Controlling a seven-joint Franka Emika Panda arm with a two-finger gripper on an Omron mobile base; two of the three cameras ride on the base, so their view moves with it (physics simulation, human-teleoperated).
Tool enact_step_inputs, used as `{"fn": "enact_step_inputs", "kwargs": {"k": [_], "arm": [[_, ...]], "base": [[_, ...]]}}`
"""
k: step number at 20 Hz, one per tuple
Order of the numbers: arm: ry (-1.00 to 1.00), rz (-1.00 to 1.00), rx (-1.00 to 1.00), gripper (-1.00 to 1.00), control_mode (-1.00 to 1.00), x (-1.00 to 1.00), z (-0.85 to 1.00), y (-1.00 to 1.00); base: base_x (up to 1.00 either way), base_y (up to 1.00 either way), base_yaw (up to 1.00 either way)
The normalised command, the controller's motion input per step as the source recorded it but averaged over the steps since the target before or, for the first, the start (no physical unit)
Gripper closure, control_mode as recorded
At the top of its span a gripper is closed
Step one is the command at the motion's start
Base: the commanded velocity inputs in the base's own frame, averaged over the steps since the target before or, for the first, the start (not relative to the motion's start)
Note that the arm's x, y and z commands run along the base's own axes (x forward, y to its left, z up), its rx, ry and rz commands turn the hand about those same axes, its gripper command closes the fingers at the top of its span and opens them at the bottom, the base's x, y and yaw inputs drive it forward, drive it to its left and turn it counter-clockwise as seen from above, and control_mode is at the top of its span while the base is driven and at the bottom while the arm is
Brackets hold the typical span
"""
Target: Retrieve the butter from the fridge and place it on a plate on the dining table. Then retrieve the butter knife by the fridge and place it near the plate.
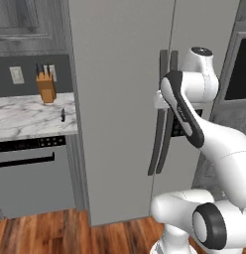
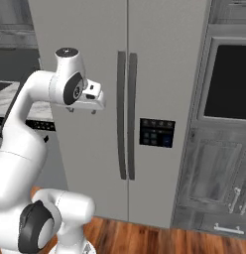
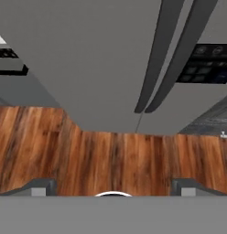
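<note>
Fridge (image 2: 145,74) doors closed, gripper (image 3: 113,189) spread wide and empty before the handles (image 2: 126,114); butter and knife (image 1: 62,115) not yet fetched.

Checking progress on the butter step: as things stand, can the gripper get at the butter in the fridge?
Probably not yet. Both fridge doors are shut, so the inside is closed off. The gripper is open, empty, hanging in front of the left door, short of the handles.

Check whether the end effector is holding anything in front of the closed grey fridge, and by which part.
Nothing is held. The end effector stands open and empty, apart from the tall matte grey fridge, whose doors are shut and long dark curved handles ungrasped.
</note>
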Motion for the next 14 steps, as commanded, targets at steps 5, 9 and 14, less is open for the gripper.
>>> {"fn": "enact_step_inputs", "kwargs": {"k": [5, 9, 14], "arm": [[0.00, 0.00, 0.00, -1.00, 1.00, 0.00, 0.00, 0.00], [0.00, 0.00, 0.00, -1.00, 1.00, 0.00, 0.00, 0.00], [0.00, -0.05, 0.04, -1.00, -1.00, 0.16, -0.01, -0.18]], "base": [[-0.45, -0.35, -0.04], [-0.07, -0.28, -0.07], [0.00, 0.00, 0.00]]}}
